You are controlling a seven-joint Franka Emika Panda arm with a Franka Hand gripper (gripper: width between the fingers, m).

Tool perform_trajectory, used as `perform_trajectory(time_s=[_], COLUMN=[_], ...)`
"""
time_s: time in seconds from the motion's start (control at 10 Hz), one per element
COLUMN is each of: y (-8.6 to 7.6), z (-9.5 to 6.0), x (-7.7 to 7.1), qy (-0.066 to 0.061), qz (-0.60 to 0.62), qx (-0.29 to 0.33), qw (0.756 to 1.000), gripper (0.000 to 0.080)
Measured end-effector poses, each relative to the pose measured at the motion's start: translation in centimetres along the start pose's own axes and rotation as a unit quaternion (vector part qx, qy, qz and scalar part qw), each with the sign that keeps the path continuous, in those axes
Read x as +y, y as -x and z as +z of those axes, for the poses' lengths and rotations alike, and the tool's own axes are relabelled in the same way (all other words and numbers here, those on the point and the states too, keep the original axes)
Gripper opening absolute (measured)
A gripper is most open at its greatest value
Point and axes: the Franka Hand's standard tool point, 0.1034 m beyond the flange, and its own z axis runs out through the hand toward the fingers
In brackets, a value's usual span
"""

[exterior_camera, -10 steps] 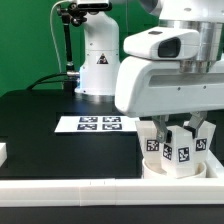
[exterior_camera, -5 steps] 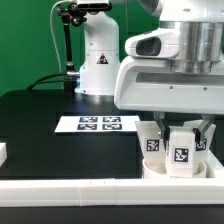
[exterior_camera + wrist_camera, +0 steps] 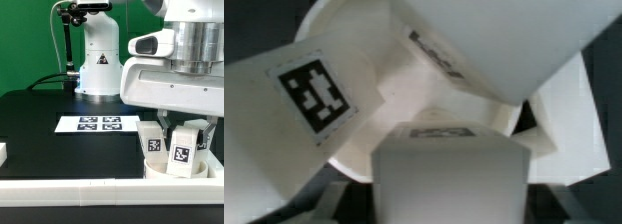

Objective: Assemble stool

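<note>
The arm is reaching down at the exterior view's right, wrist pointing straight down, bulky white housing hanging low. The gripper (image 3: 178,128) is visible beneath it, its jaws closed on a tagged stool leg.

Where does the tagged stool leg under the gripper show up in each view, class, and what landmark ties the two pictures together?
Exterior view: the stool leg stands low at the exterior view's right, below the arm's big white head.
Wrist view: the same leg fills the foreground as a white block.
Shared landmark: the neighbouring leg's black-and-white tag.
</note>
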Motion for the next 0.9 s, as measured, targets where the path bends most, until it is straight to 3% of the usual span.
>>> perform_trajectory(time_s=[0.5, 0.9], y=[0.2, 1.0], z=[0.0, 0.0], x=[-0.3, -1.4], qy=[-0.007, -0.036], qz=[0.169, 0.358], qx=[-0.006, 0.008], qw=[0.986, 0.933], gripper=[0.0341, 0.0341])
